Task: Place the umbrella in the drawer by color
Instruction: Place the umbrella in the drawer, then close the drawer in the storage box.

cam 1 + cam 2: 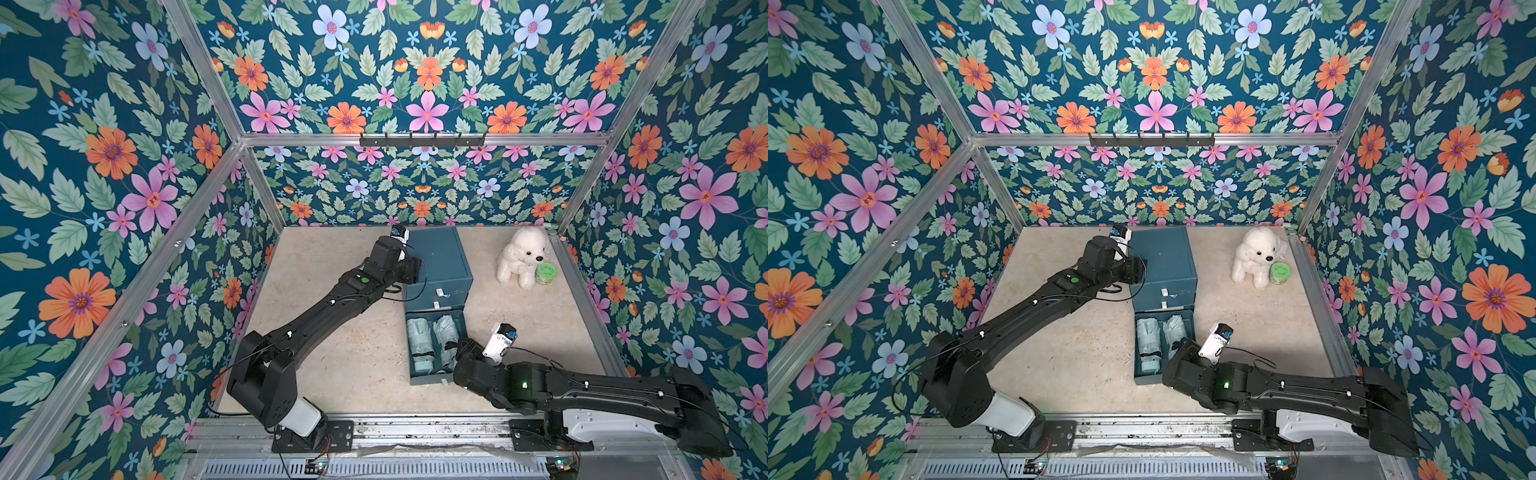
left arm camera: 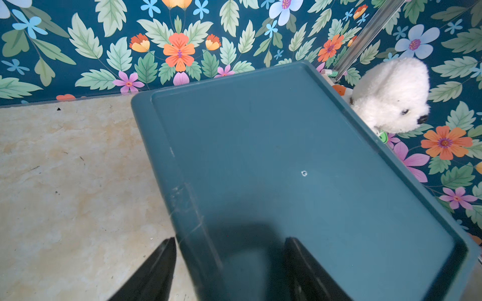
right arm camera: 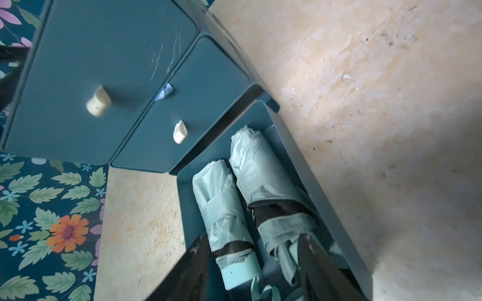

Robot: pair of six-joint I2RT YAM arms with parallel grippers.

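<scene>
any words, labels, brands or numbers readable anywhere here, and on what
No text can be read here.
green tin: dark marks on the lid, too small to read.
right wrist camera: marks on the housing, blurred.
left wrist camera: marks on the housing, blurred.
drawer unit: no print, only scratches.

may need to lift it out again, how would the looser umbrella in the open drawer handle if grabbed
The looser umbrella likely squashes a little: its cloth is wrinkled and baggy. Probably stiff lengthwise, as it lies straight. Being round it might roll, but the drawer wall and the other umbrella hem it in.
</scene>
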